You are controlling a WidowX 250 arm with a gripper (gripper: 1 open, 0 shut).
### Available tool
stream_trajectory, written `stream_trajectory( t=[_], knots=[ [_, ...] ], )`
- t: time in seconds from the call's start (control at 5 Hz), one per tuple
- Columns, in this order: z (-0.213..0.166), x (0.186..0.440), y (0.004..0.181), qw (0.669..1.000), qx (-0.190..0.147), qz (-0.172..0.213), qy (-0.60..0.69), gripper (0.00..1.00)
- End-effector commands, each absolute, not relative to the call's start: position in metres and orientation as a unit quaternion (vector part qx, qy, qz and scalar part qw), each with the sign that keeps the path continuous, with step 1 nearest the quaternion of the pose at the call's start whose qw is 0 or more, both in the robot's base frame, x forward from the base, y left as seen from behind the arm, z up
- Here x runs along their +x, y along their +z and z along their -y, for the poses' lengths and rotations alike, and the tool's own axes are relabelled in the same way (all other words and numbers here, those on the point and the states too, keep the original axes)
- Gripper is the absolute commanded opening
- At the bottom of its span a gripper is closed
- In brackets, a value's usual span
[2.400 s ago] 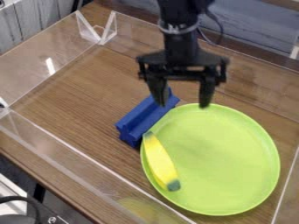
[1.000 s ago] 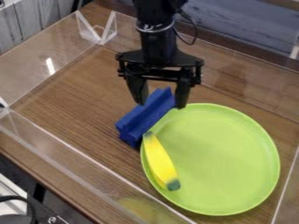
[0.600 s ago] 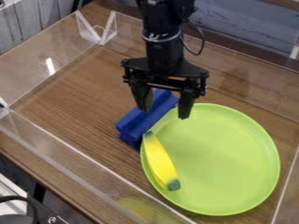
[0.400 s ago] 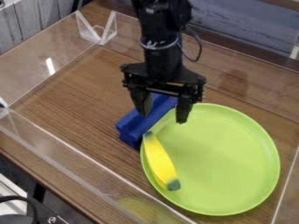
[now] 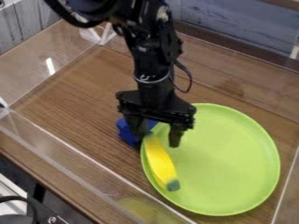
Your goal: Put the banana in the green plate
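Note:
The yellow banana (image 5: 162, 163) lies on the left rim of the green plate (image 5: 228, 157), its dark tip toward the front. My gripper (image 5: 155, 136) points straight down and hangs low over the banana's far end, open, with one finger on each side. Nothing is held between the fingers. A blue block (image 5: 124, 129) sits just left of the plate, mostly hidden behind the gripper's left finger (image 5: 132, 133).
Clear plastic walls (image 5: 47, 140) ring the wooden table top (image 5: 70, 87) on the left and front. A small clear stand (image 5: 93, 31) sits at the back left. The plate's right side lies close to the right edge of the view.
The gripper has sunk toward the table and come a little nearer the front, onto the banana's far end. It stays open. Banana, plate and block have not moved.

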State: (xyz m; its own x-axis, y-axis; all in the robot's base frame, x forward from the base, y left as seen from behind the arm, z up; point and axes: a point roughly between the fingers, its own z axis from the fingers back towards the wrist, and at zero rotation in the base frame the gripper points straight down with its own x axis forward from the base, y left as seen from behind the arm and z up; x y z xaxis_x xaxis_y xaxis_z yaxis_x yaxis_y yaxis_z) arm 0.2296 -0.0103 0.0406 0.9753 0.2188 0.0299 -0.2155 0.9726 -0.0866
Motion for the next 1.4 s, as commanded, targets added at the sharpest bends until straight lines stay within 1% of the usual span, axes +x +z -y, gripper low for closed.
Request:
stream_trajectory(
  t=[0.0,0.2,0.6,1.0,1.2],
  knots=[
    [0.006,0.247,0.041,0.989,-0.042,0.035,0.134,1.0],
    [0.01,0.244,0.027,0.991,-0.044,0.033,0.119,0.0],
    [0.006,0.238,0.022,0.992,-0.04,0.032,0.112,0.0],
    [0.016,0.249,0.029,0.997,-0.035,0.027,0.068,0.0],
    [0.018,0.252,0.036,0.997,-0.033,0.027,0.064,0.0]
  ],
)
